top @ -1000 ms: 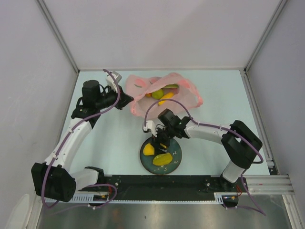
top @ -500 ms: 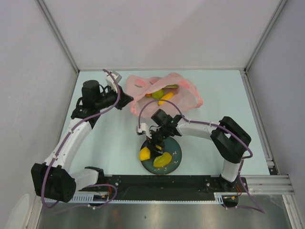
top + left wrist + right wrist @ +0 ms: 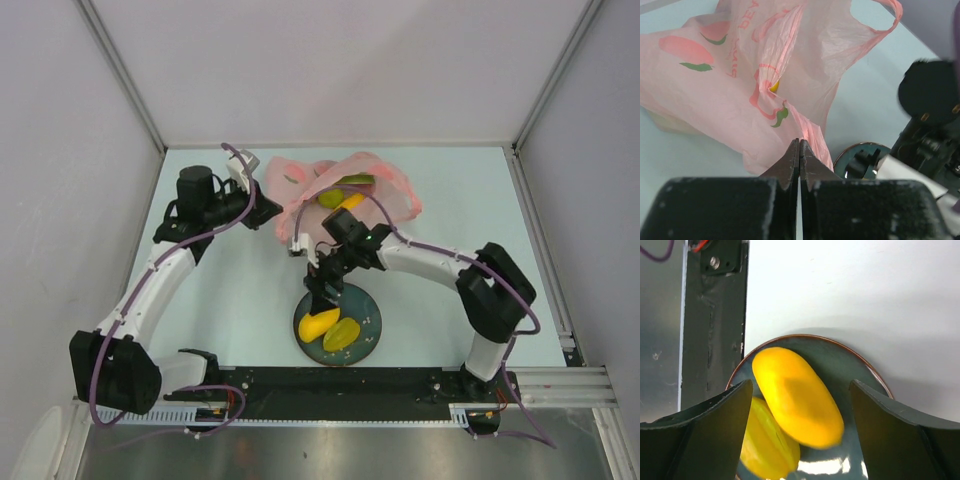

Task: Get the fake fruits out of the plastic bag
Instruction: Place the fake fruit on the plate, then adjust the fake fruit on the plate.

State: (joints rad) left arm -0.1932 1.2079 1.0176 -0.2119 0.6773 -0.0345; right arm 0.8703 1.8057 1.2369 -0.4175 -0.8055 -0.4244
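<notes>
On the dark plate (image 3: 371, 318) near the front of the worktop (image 3: 232, 292), a yellow mango and a yellow-green starfruit lie touching beneath the right gripper (image 3: 324, 288), whose jaws stand wide apart and empty. Farther back, the left gripper (image 3: 799, 149) has its jaws clenched on the pink plastic bag (image 3: 298, 196), with more fruits (image 3: 334, 198) inside.

fruits (image 3: 332, 198) half-veiled by bag (image 3: 385, 185), plate (image 3: 852, 365) cropped

Robot lab cell: white panel walls (image 3: 350, 70), aluminium frame rails (image 3: 122, 75).
</notes>
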